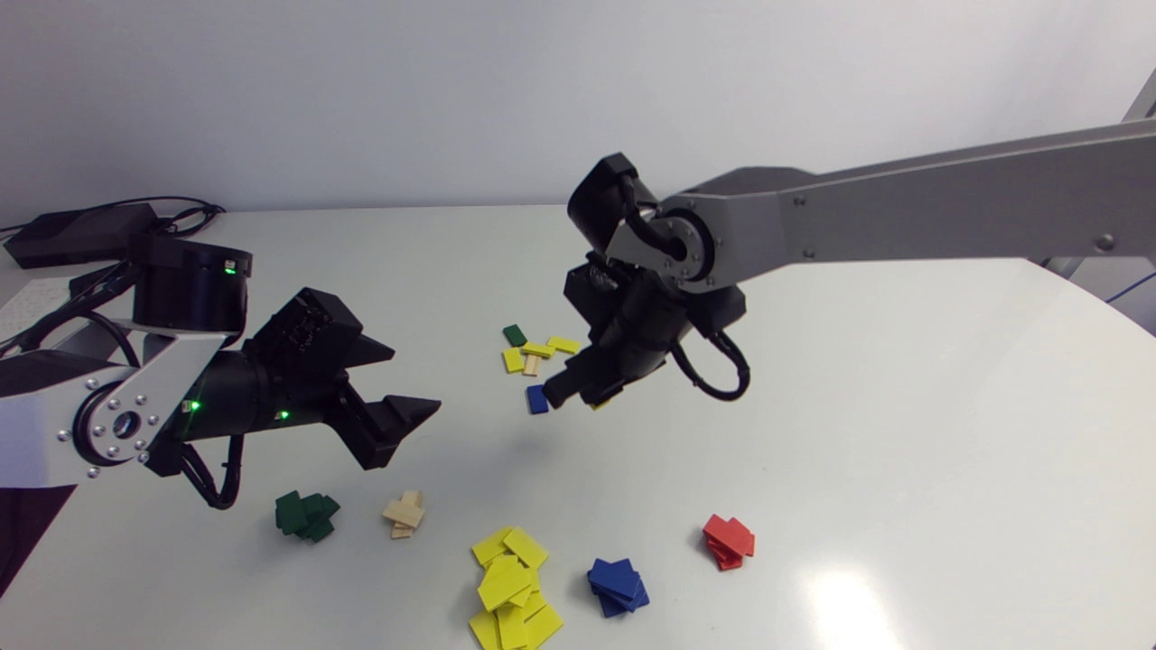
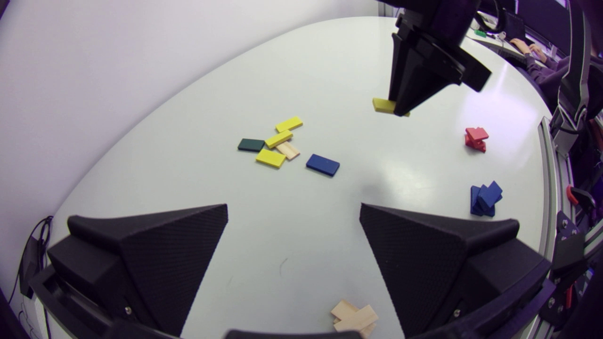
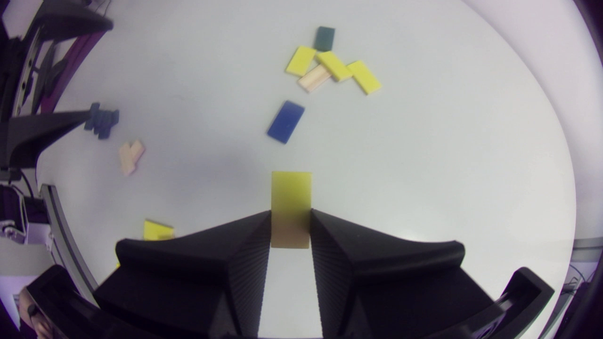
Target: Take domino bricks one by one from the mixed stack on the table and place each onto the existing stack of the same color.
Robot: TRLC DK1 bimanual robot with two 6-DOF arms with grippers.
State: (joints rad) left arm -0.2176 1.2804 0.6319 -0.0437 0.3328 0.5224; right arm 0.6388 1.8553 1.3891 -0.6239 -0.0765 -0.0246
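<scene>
My right gripper (image 1: pixel 578 393) hangs above the table's middle, shut on a yellow brick (image 3: pixel 291 197) that sticks out ahead of its fingertips; the same yellow brick (image 2: pixel 382 104) shows in the left wrist view. Just behind it lies the mixed pile (image 1: pixel 537 352): three yellow bricks, a green brick (image 2: pixel 251 144), a wooden brick (image 2: pixel 288 150) and a blue brick (image 1: pixel 537 399) a little apart. Along the near edge stand the green stack (image 1: pixel 307 516), wooden stack (image 1: pixel 404 515), yellow stack (image 1: pixel 510 587), blue stack (image 1: pixel 617 587) and red stack (image 1: pixel 728 542). My left gripper (image 1: pixel 415 379) hovers open and empty at the left.
A black box with cables (image 1: pixel 81 233) lies at the table's far left corner. Bare tabletop (image 1: pixel 903 433) spreads to the right of the pile and stacks.
</scene>
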